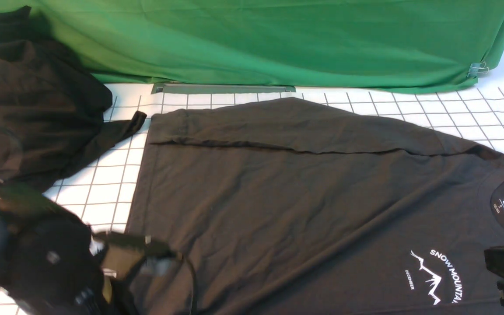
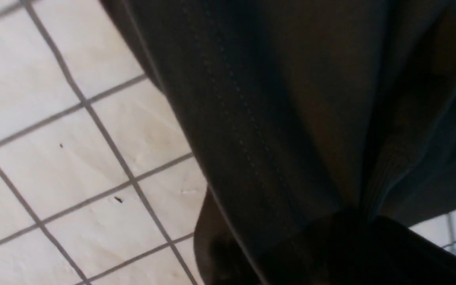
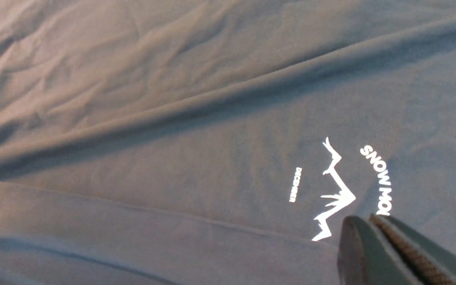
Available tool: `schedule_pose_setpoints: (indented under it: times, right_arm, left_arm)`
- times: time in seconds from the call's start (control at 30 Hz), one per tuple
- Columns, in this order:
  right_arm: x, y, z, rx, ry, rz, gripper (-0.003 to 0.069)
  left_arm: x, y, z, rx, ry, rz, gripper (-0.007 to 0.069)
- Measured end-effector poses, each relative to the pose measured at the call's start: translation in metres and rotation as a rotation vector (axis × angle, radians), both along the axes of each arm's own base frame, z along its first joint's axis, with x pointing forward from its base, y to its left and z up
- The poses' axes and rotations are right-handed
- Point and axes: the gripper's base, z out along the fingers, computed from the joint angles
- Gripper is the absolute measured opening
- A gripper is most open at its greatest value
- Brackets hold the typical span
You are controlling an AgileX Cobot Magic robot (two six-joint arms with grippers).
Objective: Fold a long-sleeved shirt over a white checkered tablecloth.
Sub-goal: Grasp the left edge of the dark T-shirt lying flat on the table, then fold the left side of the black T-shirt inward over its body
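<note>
Front view | left tool [image 1: 162, 258] pinching long-sleeved shirt [image 1: 287, 188] at its left corner | right tool [image 3: 366, 227] closed, over mountain print [image 1: 429, 278]

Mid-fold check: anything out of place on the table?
Yes. A heap of black cloth sits at the far left, one flap trailing onto the white checkered tablecloth close to the far corner of the long-sleeved shirt. Long diagonal creases also cross the shirt's body.
</note>
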Motion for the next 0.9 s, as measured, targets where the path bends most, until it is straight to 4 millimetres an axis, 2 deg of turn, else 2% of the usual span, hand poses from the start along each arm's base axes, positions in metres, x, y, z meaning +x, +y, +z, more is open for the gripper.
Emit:
schedule_pose_setpoints:
  times: [0.03,0.07,0.1,0.13,0.17,0.33,0.43,0.53,0.6,0.7,0.73,0.8,0.9]
  right_arm:
    - [0.0,0.0,0.0,0.001,0.001,-0.001,0.0003]
    - [0.0,0.0,0.0,0.001,0.001,-0.001,0.0003]
    - [0.0,0.0,0.0,0.002,0.001,-0.002,0.0003]
    - [0.0,0.0,0.0,0.005,0.002,-0.005,0.0003]
    - [0.0,0.0,0.0,0.007,0.003,-0.006,0.0003]
    - [0.0,0.0,0.0,0.004,0.001,-0.004,0.0003]
    - [0.0,0.0,0.0,-0.003,-0.002,0.003,0.0003]
    - [0.0,0.0,0.0,-0.001,-0.008,0.002,0.0003]
    - [0.002,0.0,0.002,0.003,-0.026,-0.002,0.0003]
    - [0.003,0.0,0.003,0.014,-0.04,-0.007,0.0003]
    - [0.003,0.001,0.003,0.016,-0.039,-0.008,0.0003]
    - [-0.001,0.003,0.002,0.056,0.012,-0.002,0.0003]
    - [-0.009,0.009,0.0,0.07,0.101,0.088,0.0003]
  left_arm:
    - [0.001,-0.001,0.002,-0.002,-0.002,0.0,0.0014]
    - [0.004,-0.003,0.018,-0.034,-0.039,-0.002,0.0014]
    - [0.005,-0.004,0.023,-0.043,-0.045,-0.002,0.0014]
    - [0.006,-0.008,0.038,-0.061,-0.041,-0.007,0.0014]
    - [0.006,-0.009,0.046,-0.054,-0.017,-0.014,0.0014]
    - [0.007,-0.008,0.042,-0.003,0.032,-0.023,0.0014]
    - [0.014,-0.005,0.033,0.069,-0.01,-0.043,0.0014]
    - [0.024,-0.002,0.038,0.13,-0.078,-0.066,0.0014]
    - [0.045,0.002,0.057,0.154,-0.177,-0.027,0.0014]
    - [0.087,0.014,0.081,0.091,-0.265,0.097,0.0014]
    - [0.09,0.014,0.084,0.075,-0.275,0.1,0.0014]
    - [0.125,0.023,0.085,-0.005,-0.265,0.148,0.0014]
    - [0.156,0.03,0.072,-0.064,-0.235,0.156,0.0015]
